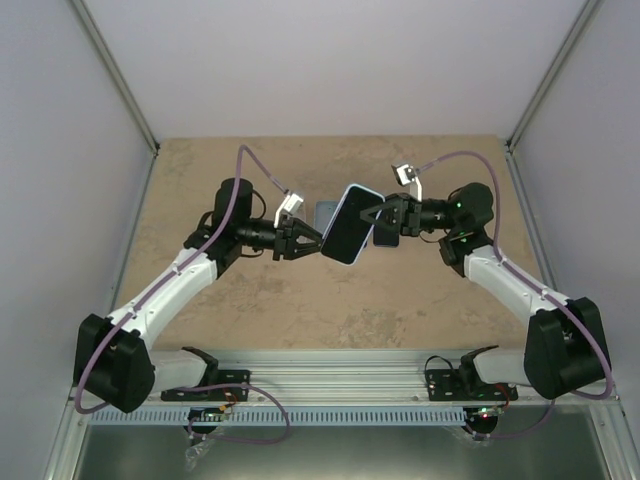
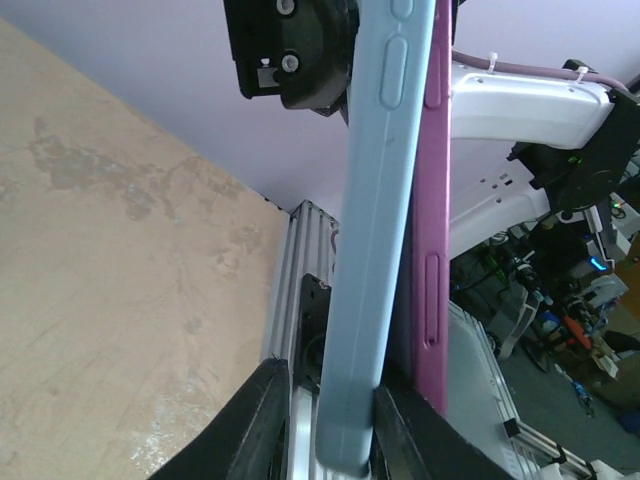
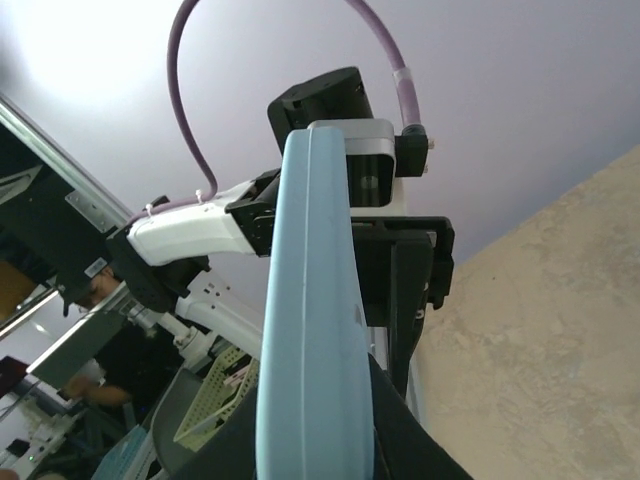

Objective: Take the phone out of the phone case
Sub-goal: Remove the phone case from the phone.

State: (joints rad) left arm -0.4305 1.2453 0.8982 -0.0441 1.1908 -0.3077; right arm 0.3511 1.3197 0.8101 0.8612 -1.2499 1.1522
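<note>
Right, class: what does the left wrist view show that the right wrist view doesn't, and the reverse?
Left wrist only: the purple phone edge beside the case, and the right arm. Right wrist only: the left arm. Both: the blue case edge-on between that camera's own fingers, plus the table.

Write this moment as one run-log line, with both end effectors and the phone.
left end effector: part open around case edge | right end effector: shut on case | phone: purple edge beside case, not out yet
</note>
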